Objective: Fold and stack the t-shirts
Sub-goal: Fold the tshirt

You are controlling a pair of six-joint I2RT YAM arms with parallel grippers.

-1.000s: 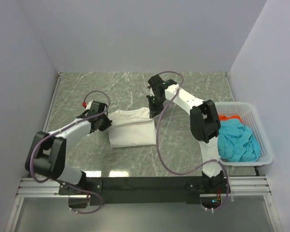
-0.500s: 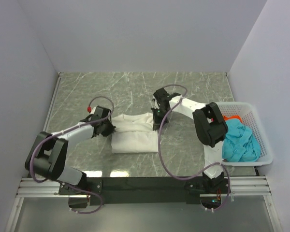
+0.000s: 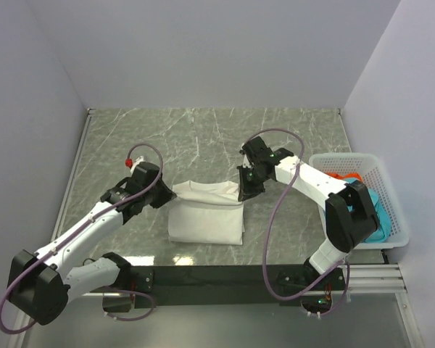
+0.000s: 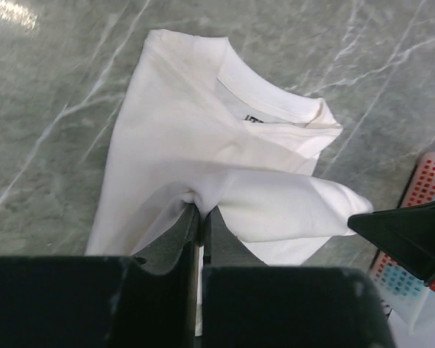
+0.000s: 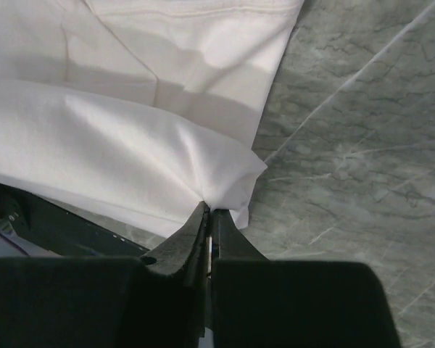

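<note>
Top external — soft white t-shirt (image 3: 206,221), rumpled rectangle; left tool (image 3: 167,197), right tool (image 3: 245,194) tight on its edges

Mid tabletop (image 3: 203,138): white soft-cloth short-sleeved t-shirt (image 3: 206,217), folded to a rough rectangle, collar and neck label showing. Far edge lifted in a loose fold, pinched at one end by left pincer (image 3: 165,194), at the other by right pincer (image 3: 245,194). Teal cloth t-shirt (image 3: 378,217) crumpled in white mesh basket (image 3: 326,158). Red-orange cloth t-shirt (image 3: 346,176) bunched beside it, mostly hidden.
</note>
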